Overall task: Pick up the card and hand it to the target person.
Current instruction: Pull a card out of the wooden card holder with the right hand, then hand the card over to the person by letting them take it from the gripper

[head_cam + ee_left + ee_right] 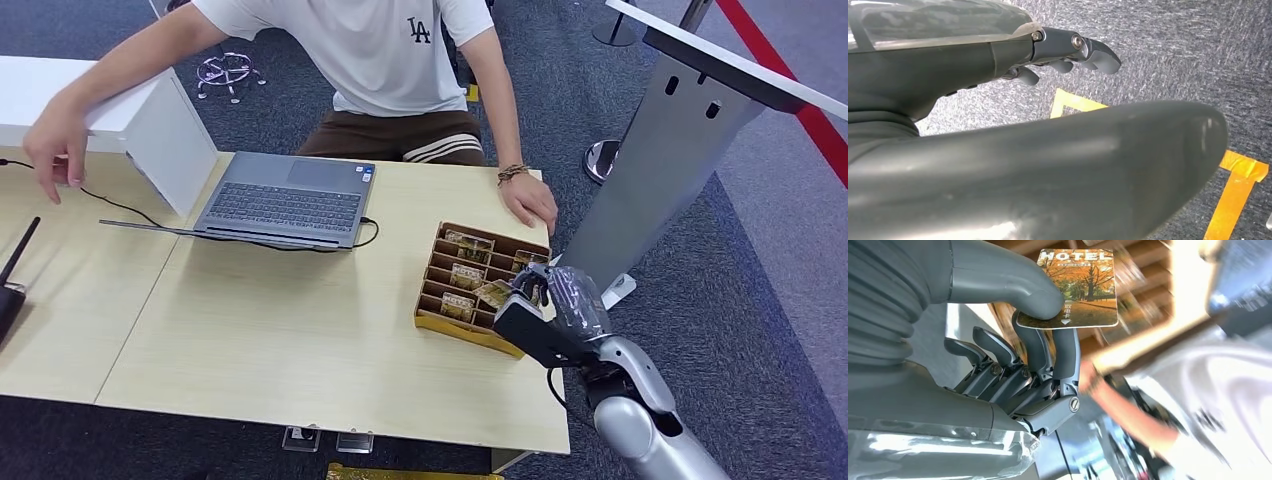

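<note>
At the far left of the head view, a black device point(12, 285) lies at the edge of the bench point(260, 330), and a thin black cable point(110, 205) runs across the wood. One hand of the person point(55, 140) hangs above this cable. A white box point(150, 120) stands on the bench, and beside it an open grey laptop point(285, 205) lies flat. The person in a white shirt point(380, 50) sits behind the bench, with the other hand point(530, 200) resting on the bench edge just behind the cardboard tray point(440, 318). The tray has several compartments with cards in them. The right hand point(545, 305) is over the right end of the tray. It pinches the card point(1075, 287), printed with the word HOTEL and autumn trees, between the thumb and the fingers point(1065, 355). The left hand point(1068, 52) hangs above grey carpet point(1168, 55) with yellow tape point(1233, 190), its fingers slightly bent and holding nothing.
</note>
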### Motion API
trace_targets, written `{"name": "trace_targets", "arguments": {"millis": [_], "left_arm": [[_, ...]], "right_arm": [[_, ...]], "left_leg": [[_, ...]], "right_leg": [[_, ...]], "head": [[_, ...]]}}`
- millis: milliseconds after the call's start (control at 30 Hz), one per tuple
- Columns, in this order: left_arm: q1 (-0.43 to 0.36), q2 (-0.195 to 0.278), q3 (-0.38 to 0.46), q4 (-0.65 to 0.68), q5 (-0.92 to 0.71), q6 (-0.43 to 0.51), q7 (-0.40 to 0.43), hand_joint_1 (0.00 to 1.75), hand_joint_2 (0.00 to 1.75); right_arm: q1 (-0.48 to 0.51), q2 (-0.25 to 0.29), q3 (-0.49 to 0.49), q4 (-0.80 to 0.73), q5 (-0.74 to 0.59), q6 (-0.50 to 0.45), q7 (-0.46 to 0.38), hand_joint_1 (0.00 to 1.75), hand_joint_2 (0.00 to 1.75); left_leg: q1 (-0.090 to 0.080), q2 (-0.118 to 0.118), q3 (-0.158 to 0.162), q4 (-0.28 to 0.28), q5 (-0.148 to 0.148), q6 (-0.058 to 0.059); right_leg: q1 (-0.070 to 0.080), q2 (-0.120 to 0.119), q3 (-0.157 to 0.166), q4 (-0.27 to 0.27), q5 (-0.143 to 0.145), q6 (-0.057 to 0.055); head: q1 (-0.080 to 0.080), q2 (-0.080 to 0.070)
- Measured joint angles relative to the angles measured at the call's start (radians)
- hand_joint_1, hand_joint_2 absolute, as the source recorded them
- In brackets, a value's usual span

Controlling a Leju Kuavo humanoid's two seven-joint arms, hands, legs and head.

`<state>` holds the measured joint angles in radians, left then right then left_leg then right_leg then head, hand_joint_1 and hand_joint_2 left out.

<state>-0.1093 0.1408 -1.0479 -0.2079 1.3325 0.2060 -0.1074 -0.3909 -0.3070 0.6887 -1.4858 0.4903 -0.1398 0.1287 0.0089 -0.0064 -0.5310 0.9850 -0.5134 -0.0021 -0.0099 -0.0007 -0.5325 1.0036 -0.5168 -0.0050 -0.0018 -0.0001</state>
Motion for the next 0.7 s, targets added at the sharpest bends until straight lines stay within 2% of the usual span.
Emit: {"name": "trace_targets", "arguments": {"millis": [200, 333, 467, 700], "left_arm": [[0.0, 0.0, 0.0, 0.0, -0.002, 0.0, -0.002, 0.0, 0.0], [0.0, -0.001, -0.001, 0.0, -0.004, 0.0, -0.002, 0.0, 0.0], [-0.001, -0.005, -0.004, 0.0, -0.009, 0.001, -0.002, 0.0, 0.0], [-0.003, -0.012, -0.01, 0.0, -0.009, 0.006, -0.002, 0.0, 0.0]], "right_arm": [[-0.009, -0.016, -0.009, -0.157, 0.151, -0.078, 0.035, 1.75, 1.75], [-0.017, -0.015, -0.016, -0.216, 0.339, -0.184, 0.038, 1.75, 1.75], [-0.038, 0.003, -0.018, -0.228, 0.537, -0.356, 0.02, 1.75, 1.75], [-0.084, 0.051, -0.016, -0.183, 0.664, -0.517, 0.01, 1.75, 1.75]], "left_leg": [[0.0, 0.0, 0.0, 0.0, 0.0, 0.0], [0.0, 0.0, 0.0, 0.0, 0.0, 0.0], [0.0, 0.0, 0.0, 0.0, 0.0, 0.0], [0.0, 0.0, 0.0, 0.0, 0.0, 0.0]], "right_leg": [[0.0, 0.0, 0.0, 0.0, 0.0, 0.0], [0.0, 0.0, 0.0, 0.0, 0.0, 0.0], [0.0, 0.0, 0.0, 0.0, 0.0, 0.0], [0.0, 0.0, 0.0, 0.0, 0.0, 0.0]], "head": [[0.0, 0.0], [-0.001, 0.0], [0.0, 0.0], [0.0, 0.0]]}}
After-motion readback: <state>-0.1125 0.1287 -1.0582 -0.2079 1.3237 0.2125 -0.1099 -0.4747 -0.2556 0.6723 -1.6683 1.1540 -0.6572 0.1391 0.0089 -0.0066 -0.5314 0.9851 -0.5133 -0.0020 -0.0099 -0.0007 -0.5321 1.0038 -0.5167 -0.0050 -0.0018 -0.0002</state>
